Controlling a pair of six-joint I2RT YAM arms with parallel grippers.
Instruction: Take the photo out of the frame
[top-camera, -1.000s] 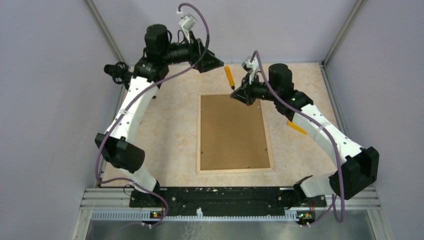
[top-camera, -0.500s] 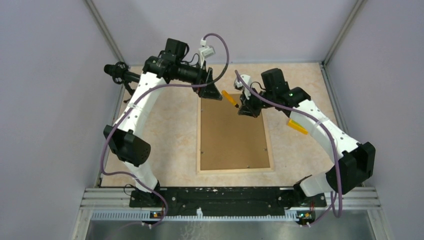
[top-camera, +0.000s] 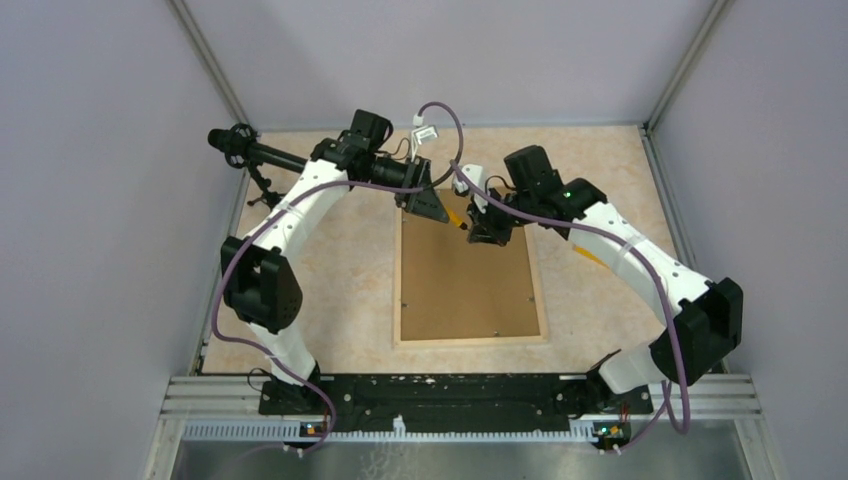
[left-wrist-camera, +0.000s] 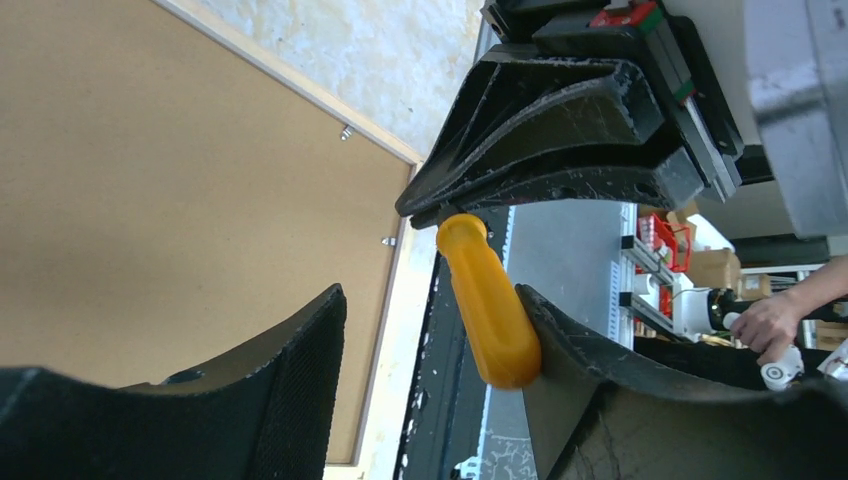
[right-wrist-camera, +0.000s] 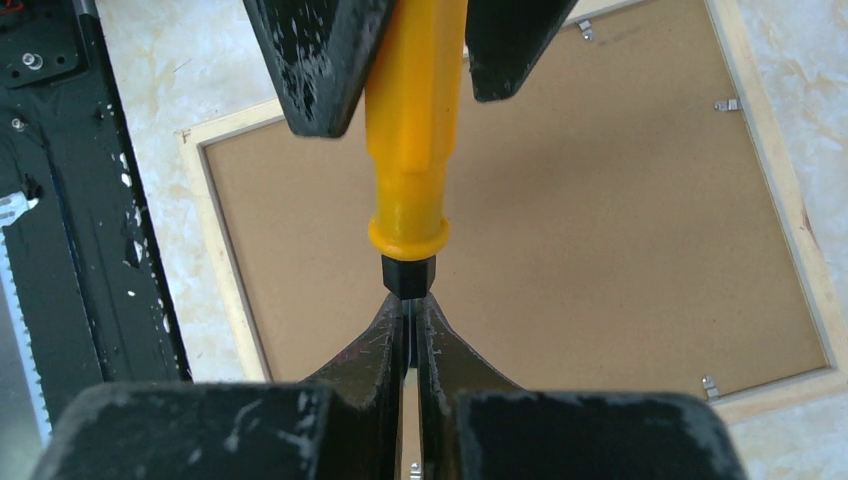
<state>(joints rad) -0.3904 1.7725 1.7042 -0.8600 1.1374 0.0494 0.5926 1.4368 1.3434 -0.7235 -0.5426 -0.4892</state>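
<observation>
so, frame: the frame (top-camera: 470, 341) lay flat in the middle of the table (top-camera: 340, 260), reverse side up, pale wood edges showing all round
backing: a brown backing board (top-camera: 465, 285) sat inside those wood edges, with small metal clips (right-wrist-camera: 727, 104) along its border
photo: couldn't see it at all, only the board side of the frame faced up
screwdriver: a yellow-handled screwdriver (right-wrist-camera: 412, 120) hung in the air over the far end of the frame, between the two arms, with a black collar (right-wrist-camera: 408, 275) where the handle met the shaft
right gripper: the right gripper (right-wrist-camera: 408, 305) was pinched together on the thin shaft just past the collar
left gripper: the left gripper (left-wrist-camera: 430, 295) was apart, one side either side of the yellow handle. the handle leaned on one finger (left-wrist-camera: 580, 380), and the left wrist view showed a clear gap to the other
writing: no luck tbh, the cartons (left-wrist-camera: 715, 268) on shelving in the background of the left wrist view were too blurry to read
</observation>
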